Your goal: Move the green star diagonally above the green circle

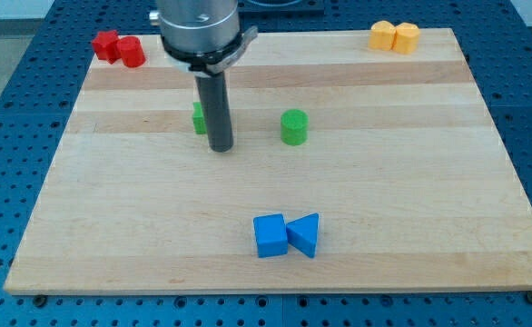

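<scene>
The green star point(198, 118) lies left of the board's middle, mostly hidden behind my rod; only its left edge shows. The green circle point(294, 127), a short cylinder, stands to its right, well apart. My tip point(221, 147) rests on the board just right of and slightly below the star, touching or nearly touching it, and nearly two block widths left of the green circle.
Two red blocks point(118, 48) sit at the wooden board's point(429, 209) top left corner. Two yellow blocks point(394, 37) sit at the top right. A blue cube point(270, 236) and a blue triangular block point(305, 235) touch near the bottom middle.
</scene>
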